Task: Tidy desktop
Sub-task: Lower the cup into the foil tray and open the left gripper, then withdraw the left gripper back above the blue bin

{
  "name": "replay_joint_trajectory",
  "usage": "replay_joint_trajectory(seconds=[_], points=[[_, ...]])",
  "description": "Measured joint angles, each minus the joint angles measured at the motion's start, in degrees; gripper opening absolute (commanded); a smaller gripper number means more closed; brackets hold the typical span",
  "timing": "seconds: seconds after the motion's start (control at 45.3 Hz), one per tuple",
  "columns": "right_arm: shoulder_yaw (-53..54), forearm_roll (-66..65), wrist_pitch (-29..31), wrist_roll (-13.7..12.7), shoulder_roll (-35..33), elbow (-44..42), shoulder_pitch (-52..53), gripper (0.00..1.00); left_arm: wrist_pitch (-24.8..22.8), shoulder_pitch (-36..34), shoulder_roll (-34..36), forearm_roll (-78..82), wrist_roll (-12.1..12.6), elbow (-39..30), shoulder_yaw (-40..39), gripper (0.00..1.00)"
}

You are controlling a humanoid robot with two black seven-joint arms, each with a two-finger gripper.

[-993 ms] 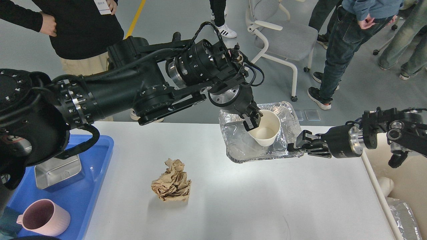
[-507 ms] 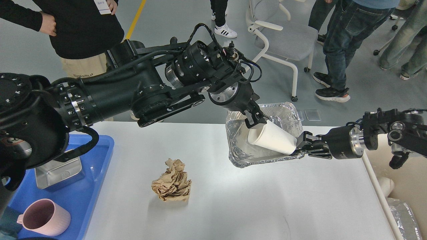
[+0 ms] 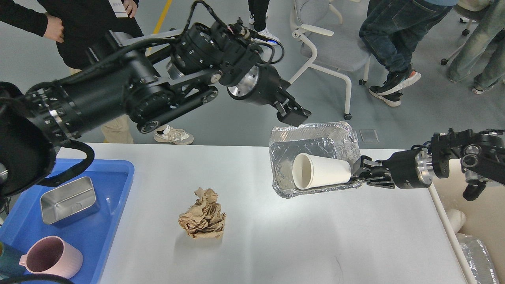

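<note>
A smooth grey floor (image 3: pixel 221 118) was seen beyond the table, lit evenly, with soft reflections on its surface. A yellow line (image 3: pixel 162 17) had been painted across it at the upper left. A white-framed office chair (image 3: pixel 335 47) with a grey seat and castors was placed at the upper middle. Several standing people were partly shown: one in a black top and beige trousers (image 3: pixel 90 23) at the left, others in jeans (image 3: pixel 394 27) at the upper right, cut off by the frame's edge.
</note>
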Motion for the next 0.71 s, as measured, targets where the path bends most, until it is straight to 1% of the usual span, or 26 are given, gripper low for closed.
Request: replay_joint_trajectory(seconds=[0.088, 0.199, 0.243, 0.331, 0.397, 0.507, 0.706], points=[[0.0, 0.0, 0.0, 0.0, -0.3, 0.0, 0.0, 0.00, 0.0, 2.9, 5.5, -2.8, 2.6, -0.7, -2.6, 0.92], [0.2, 0.0, 0.0, 0.1, -1.0, 0.0, 0.0, 0.00, -0.1, 7.3, 13.7, -6.7, 8.5, -3.6, -6.6, 0.92], [0.3, 0.1, 0.0, 0.1, -1.2, 0.0, 0.0, 0.00, -0.1, 10.0, 17.3, -8.8, 10.7, -5.2, -8.2, 0.92], [0.3, 0.1, 0.0, 0.1, -1.5, 0.1, 0.0, 0.00, 0.5, 17.0, 24.5, -13.2, 13.6, -8.7, -12.4, 0.94], [0.3, 0.1, 0.0, 0.1, -1.5, 0.1, 0.0, 0.00, 1.6, 22.8, 29.1, -15.7, 14.4, -11.4, -16.5, 0.95], [0.3, 0.1, 0.0, 0.1, -1.6, 0.1, 0.0, 0.00, 2.9, 32.5, 35.3, -19.4, 14.8, -15.0, -24.9, 0.96], [0.1, 0.1, 0.0, 0.0, -1.5, 0.0, -0.2, 0.00, 3.9, 51.0, 42.1, -29.5, 14.8, -17.5, -43.4, 0.96]])
